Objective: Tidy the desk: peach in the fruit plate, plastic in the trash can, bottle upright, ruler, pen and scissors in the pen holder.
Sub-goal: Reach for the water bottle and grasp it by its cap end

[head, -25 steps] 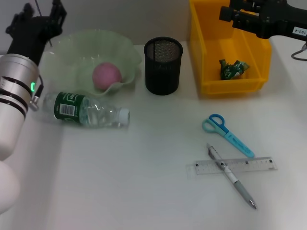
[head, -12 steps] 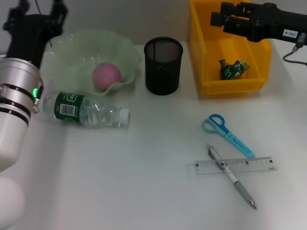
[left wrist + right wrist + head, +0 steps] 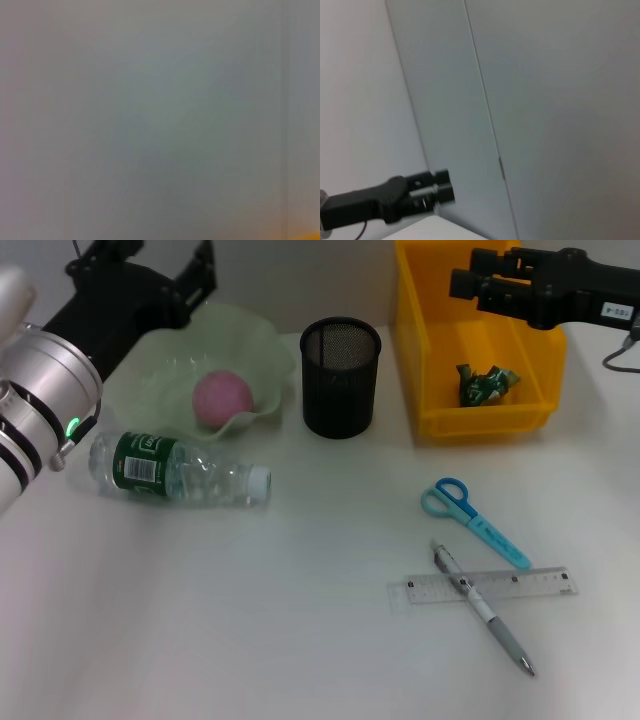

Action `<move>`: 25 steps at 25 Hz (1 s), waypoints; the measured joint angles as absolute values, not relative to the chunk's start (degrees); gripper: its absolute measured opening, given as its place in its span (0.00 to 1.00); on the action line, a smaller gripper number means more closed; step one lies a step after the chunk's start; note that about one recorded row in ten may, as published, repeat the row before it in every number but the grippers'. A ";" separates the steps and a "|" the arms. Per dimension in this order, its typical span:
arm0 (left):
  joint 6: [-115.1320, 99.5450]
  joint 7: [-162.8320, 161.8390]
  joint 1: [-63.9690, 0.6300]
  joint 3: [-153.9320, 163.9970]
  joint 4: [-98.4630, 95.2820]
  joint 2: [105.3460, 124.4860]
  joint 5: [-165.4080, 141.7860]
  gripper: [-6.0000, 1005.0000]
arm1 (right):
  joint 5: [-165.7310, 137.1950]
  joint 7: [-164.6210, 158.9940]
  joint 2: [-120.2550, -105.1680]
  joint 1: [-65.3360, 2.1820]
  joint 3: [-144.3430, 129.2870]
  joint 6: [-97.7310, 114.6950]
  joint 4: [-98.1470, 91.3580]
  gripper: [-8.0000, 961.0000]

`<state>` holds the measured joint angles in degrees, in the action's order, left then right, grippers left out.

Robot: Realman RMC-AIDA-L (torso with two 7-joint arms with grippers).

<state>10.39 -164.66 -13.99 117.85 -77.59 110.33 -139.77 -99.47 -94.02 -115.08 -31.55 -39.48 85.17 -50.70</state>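
Bottle (image 3: 180, 472) lies on its side near the fruit plate (image 3: 262, 350); my left gripper (image 3: 165, 285) hovers spread above that plate, my right gripper (image 3: 478, 285) over the trash can (image 3: 430, 415), fingers unclear.

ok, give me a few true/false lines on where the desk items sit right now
1. The peach lies in the green fruit plate. True.
2. The bottle stands upright. False: it lies on its side in front of the plate.
3. The pen lies across the ruler. True.
4. The scissors are in the pen holder. False: they lie on the desk, beyond the ruler.
5. The green plastic lies in the yellow bin. True.
6. The right hand holds the pen. False: it hovers over the bin, holding nothing visible.
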 joint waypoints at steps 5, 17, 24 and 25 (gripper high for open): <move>-14.94 -155.61 -13.78 111.30 -86.28 110.80 -143.48 0.75 | -99.47 -95.04 -112.35 -31.04 -38.99 94.11 -51.28 0.54; -55.59 -128.34 -17.34 95.88 -95.45 118.16 -144.92 0.75 | -99.96 -97.77 -107.96 -28.71 -38.86 105.16 -52.40 0.54; -69.84 -125.84 -27.88 98.23 -89.90 118.63 -153.66 0.75 | -101.63 -98.96 -106.70 -28.38 -38.74 107.47 -52.62 0.54; -70.27 -125.93 -29.17 98.61 -88.48 118.64 -154.35 0.75 | -101.67 -99.17 -106.70 -28.36 -38.72 107.21 -52.64 0.54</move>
<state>-70.27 -125.93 -29.17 98.61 -88.48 118.64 -154.35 -101.67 -99.17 -106.70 -28.36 -38.72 107.21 -52.64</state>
